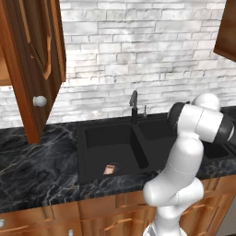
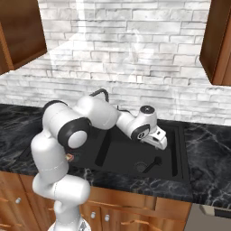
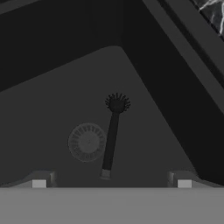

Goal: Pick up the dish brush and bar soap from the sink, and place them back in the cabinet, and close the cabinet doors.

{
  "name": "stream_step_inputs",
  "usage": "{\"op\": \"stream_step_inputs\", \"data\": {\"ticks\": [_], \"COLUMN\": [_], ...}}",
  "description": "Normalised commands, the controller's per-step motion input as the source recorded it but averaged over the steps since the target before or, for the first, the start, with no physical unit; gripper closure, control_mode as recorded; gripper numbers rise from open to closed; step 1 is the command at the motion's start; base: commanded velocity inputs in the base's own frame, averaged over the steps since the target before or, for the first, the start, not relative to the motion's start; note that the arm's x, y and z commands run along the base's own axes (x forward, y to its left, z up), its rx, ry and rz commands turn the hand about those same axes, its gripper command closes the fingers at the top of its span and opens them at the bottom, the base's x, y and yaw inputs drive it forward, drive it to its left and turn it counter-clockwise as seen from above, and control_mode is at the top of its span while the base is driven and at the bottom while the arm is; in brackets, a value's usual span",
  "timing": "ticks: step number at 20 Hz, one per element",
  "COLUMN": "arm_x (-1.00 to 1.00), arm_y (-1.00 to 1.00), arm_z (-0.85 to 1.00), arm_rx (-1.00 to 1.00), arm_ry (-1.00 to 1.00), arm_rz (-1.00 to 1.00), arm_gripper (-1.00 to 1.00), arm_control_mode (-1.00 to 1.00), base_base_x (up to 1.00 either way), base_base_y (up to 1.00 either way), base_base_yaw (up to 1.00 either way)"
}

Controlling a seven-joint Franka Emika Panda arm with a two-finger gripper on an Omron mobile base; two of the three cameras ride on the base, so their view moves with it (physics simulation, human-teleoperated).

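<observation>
Fingers sit wide apart at the bottom corners of the hand view, nothing between them; gripper is empty and hangs over the right basin. I see the dish brush lying flat on the basin floor, centre of the hand view, between the two tips and ahead of them. Its long axis runs almost straight up the frame, handle end nearest the fingers at lower centre, round bristly head at upper centre. So the handle lies across the line between the tips, which I judge suits a straight descent and pinch on the thin shaft. A ribbed round drain sits just left of the handle, close beside it.

Brush looks slim, hard, matte black, low contrast against the dark smooth sink. In the right base view the brush lies in the lower middle, below the gripper.

Bar soap is a small pinkish block with a pale edge, on the floor of the other basin, lower centre of the left base view, well apart from the gripper. Wooden cabinet door with a round silver knob stands open at upper left.
</observation>
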Motion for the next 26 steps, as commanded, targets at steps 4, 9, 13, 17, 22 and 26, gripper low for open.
{"op": "stream_step_inputs", "data": {"ticks": [4,9,13,17,22,26], "arm_x": [0.0,0.0,0.0,0.02,0.05,0.09], "arm_y": [-0.01,0.0,0.0,0.0,0.0,-0.01], "arm_z": [-0.29,-0.29,-0.24,-0.28,-0.27,-0.24], "arm_rx": [0.0,0.0,0.0,0.0,0.0,0.0], "arm_ry": [0.0,0.0,0.0,0.0,0.0,0.0], "arm_rz": [0.0,0.0,0.0,0.0,0.0,0.0], "arm_gripper": [-1.0,-1.0,-1.0,-1.0,-1.0,-1.0], "arm_control_mode": [-1.0,-1.0,-1.0,-1.0,-1.0,-1.0], "base_base_x": [0.0,0.0,0.0,0.0,0.0,0.0], "base_base_y": [0.0,0.0,0.0,0.0,0.0,0.0], "base_base_yaw": [0.0,0.0,0.0,0.0,0.0,0.0]}}
